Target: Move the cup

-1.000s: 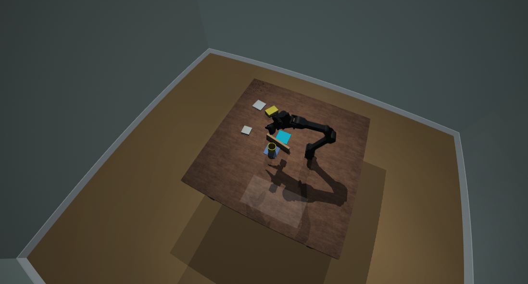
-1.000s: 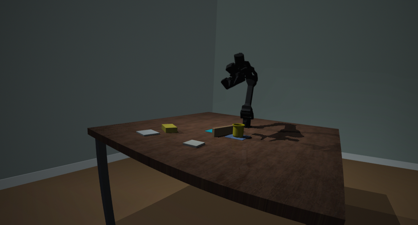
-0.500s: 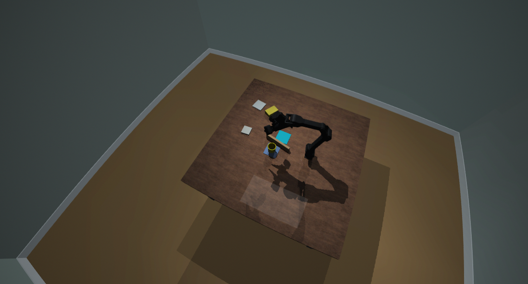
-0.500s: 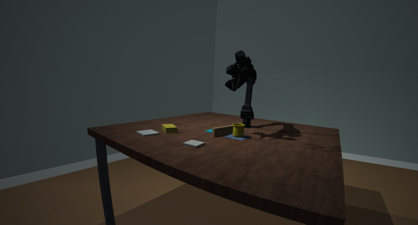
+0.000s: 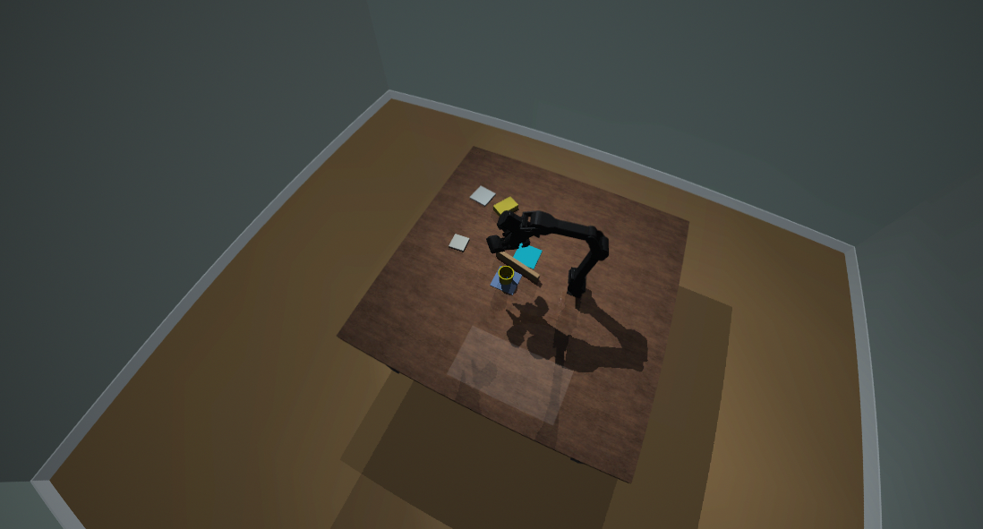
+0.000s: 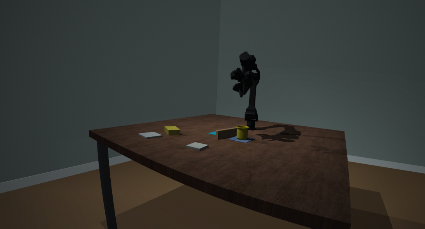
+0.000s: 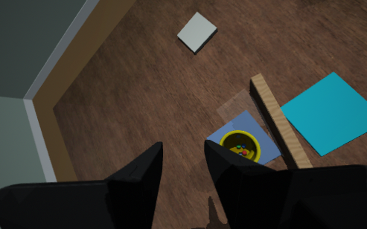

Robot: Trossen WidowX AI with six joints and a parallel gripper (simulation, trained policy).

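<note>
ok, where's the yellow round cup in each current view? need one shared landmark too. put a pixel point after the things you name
Top: near picture centre, slightly low, yellow round cup (image 5: 506, 285) (image 6: 242, 133) (image 7: 234, 137) standing on the blue square pad (image 5: 496, 283) (image 6: 235, 139) (image 7: 246, 120).
Exterior: right of centre, below mid-height.
Wrist: right of centre, below mid-height, partly behind a finger.
Shared landmark: the light wooden bar (image 5: 520, 268) (image 6: 225, 133) (image 7: 279, 119) beside the cup.

We see a dim room, with dark shadows thrown across the desk (image 5: 413, 292) (image 6: 297, 167) (image 7: 129, 93).
In our top view, the black arm (image 5: 567, 228) casts a crisp shadow toward the lower right, and a pale rectangular sheen lies near the desk's lower edge. We find the claw (image 7: 183, 146) almost featureless black in the wrist view, its edges reasonably sharp.
</note>
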